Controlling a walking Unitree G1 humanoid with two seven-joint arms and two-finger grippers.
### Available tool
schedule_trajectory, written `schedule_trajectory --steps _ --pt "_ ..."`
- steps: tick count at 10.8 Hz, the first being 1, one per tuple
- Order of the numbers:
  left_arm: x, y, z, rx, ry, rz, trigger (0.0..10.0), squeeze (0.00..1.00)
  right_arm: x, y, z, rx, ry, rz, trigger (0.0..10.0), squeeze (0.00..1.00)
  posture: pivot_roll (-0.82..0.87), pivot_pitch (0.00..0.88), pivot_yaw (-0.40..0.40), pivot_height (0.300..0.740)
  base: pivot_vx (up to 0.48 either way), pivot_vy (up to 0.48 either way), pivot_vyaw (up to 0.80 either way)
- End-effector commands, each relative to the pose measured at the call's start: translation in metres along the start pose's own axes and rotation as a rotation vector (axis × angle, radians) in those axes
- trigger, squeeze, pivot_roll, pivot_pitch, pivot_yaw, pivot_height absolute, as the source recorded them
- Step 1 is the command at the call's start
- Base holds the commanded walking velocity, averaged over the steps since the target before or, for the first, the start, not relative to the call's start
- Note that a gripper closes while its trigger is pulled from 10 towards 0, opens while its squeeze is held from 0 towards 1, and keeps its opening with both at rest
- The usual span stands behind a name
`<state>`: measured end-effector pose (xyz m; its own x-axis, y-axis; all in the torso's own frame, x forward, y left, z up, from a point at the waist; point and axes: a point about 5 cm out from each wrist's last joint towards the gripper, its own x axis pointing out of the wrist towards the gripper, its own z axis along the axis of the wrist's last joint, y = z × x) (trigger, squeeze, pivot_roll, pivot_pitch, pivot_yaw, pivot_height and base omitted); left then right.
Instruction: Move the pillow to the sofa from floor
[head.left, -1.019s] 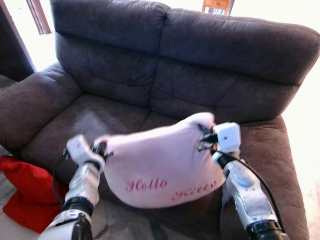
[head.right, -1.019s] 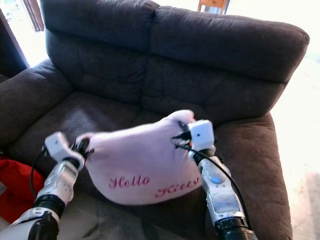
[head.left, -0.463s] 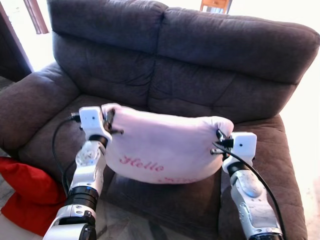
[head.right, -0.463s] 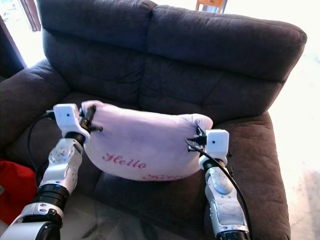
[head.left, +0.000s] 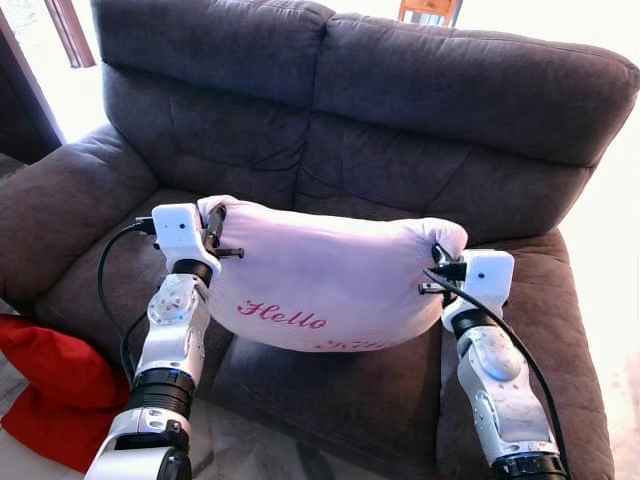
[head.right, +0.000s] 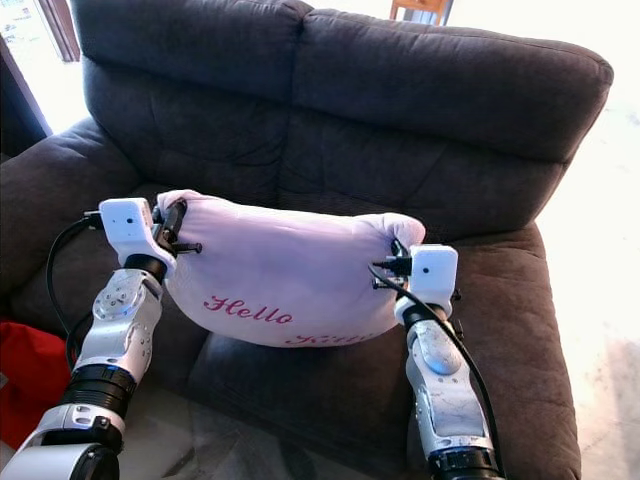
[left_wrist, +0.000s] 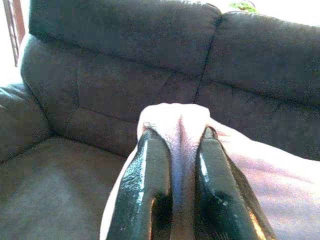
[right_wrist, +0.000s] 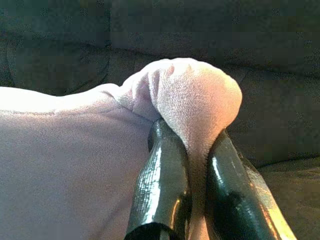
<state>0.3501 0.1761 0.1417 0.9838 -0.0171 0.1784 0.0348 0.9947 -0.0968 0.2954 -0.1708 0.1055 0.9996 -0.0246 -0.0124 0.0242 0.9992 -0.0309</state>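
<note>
- Left hand (head.left: 214, 232) and right hand (head.left: 437, 272) each pinched a pillow (head.left: 325, 285) corner.
- Pillow hung between them above the sofa (head.left: 420, 90) seat.
- Best lowered level, both hands releasing together.

The pillow (head.left: 330, 285) is pale pink with pink "Hello" script. The sofa (head.left: 420, 110) is dark grey-brown. A cushion (head.left: 50, 395) on the floor is red.
</note>
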Motion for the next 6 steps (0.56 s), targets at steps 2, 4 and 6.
schedule_trajectory --steps 2,4,6 --pt "-0.0026 -0.0009 0.0059 0.026 -0.022 -0.015 10.0 0.00 0.0043 -0.0168 0.0147 -0.003 -0.058 -0.072 10.0 0.00 0.01 0.000 -0.064 0.740 0.000 0.000 0.00" --pt "-0.0012 -0.0022 0.0065 0.048 -0.025 -0.021 10.0 0.00 0.0009 -0.0130 0.0164 0.001 -0.063 -0.021 10.0 0.00 0.01 0.000 -0.063 0.740 0.000 0.000 0.00" --pt "0.0049 -0.0066 0.0111 0.066 -0.032 -0.051 10.0 0.00 -0.0040 -0.0108 0.0162 0.011 -0.075 0.006 10.0 0.00 0.00 0.000 -0.057 0.740 0.000 0.000 0.00"
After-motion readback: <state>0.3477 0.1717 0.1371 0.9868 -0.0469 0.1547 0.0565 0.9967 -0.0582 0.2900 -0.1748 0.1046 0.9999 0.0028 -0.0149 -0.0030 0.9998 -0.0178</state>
